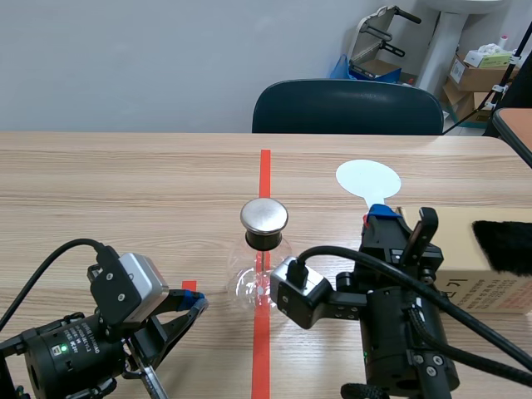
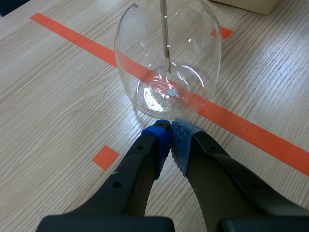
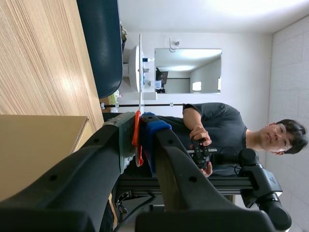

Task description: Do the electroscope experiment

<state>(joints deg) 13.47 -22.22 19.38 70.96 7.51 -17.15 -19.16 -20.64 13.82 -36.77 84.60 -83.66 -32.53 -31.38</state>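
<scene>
At the lower left of the scene view the left gripper (image 1: 198, 304) is clenched on nothing, its tips just short of the glass flask (image 1: 264, 270) at the centre. Right of centre the white paddle (image 1: 368, 177) is grasped by the right gripper (image 1: 381, 214) and held up beyond the flask's metal cap (image 1: 264, 215). The box (image 1: 453, 249) and black fur (image 1: 503, 243) are found at the right edge.

The paddle is judged picked up. Bringing it to the cap is left, and whether it is charged cannot be told.

The left wrist view shows the strip (image 2: 168, 58) hanging inside the flask. Only the right wrist view shows the red handle (image 3: 137, 133) pinched between the pads (image 3: 153, 130), and a person (image 3: 217, 125) beyond.
</scene>
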